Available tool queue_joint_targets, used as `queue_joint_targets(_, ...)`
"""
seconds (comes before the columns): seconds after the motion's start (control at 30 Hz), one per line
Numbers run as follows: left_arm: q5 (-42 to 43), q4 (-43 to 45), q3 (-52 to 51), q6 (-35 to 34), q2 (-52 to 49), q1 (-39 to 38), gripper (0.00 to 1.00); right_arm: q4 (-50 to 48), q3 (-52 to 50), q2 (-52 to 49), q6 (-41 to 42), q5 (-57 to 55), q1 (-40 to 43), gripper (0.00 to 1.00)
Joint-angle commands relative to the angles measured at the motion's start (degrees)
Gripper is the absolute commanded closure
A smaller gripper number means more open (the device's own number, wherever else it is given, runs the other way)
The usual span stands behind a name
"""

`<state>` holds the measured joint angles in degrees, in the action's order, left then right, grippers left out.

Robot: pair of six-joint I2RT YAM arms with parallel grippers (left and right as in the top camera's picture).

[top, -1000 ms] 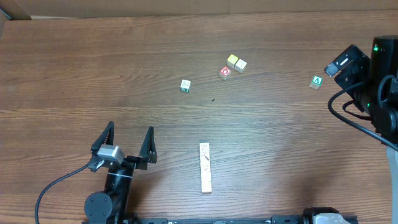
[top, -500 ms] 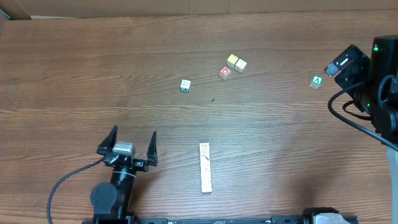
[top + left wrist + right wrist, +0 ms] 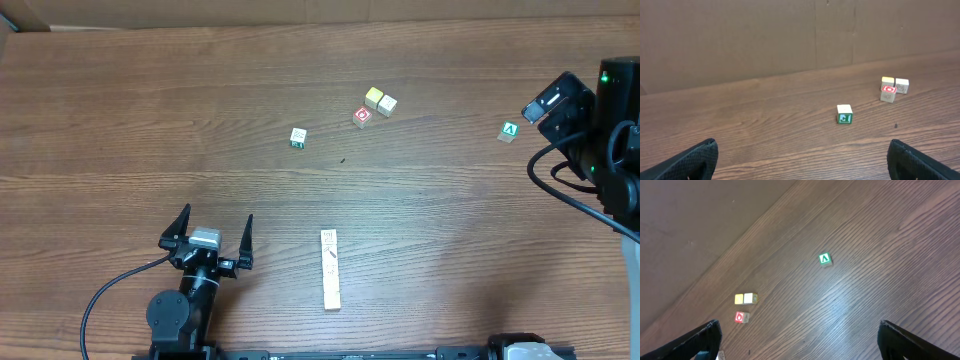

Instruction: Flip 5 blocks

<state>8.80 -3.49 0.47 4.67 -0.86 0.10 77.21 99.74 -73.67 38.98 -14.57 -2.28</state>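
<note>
Overhead, left gripper (image 3: 217,220) and right gripper (image 3: 799,330) gape empty; pinching one of the touching pale wooden cubes (image 3: 330,268), lower centre, may drag neighbours.

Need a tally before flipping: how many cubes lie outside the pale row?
5: green-marked white cube mid-table; red-framed cube, yellow-topped cube, cream cube clustered; green-A cube far right.

Pale cream blocks (image 3: 330,270), green-lettered cube (image 3: 510,131), brown wood-grain table (image 3: 150,120)

Black left arm (image 3: 180,312) with silver-topped claw (image 3: 216,213), looping black cable (image 3: 105,296); right arm (image 3: 590,140) with green light.
</note>
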Motion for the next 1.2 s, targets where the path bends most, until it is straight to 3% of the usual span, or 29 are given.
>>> queue_joint_targets(0.0, 0.9, -0.1, -0.2, 0.9, 0.7, 0.3, 0.0, -0.1, 0.8, -0.1, -0.2, -0.8, 0.2, 0.0)
queue_joint_targets(0.9, 0.9, -0.1, -0.2, 0.9, 0.6, 0.3, 0.0, -0.2, 0.7, -0.1, -0.2, -0.8, 0.2, 0.0)
queue_joint_targets(1.17, 0.9, -0.1, -0.2, 0.9, 0.6, 0.3, 0.0, -3.0, -0.2, 7.6, -0.2, -2.5, 0.0, 0.0)
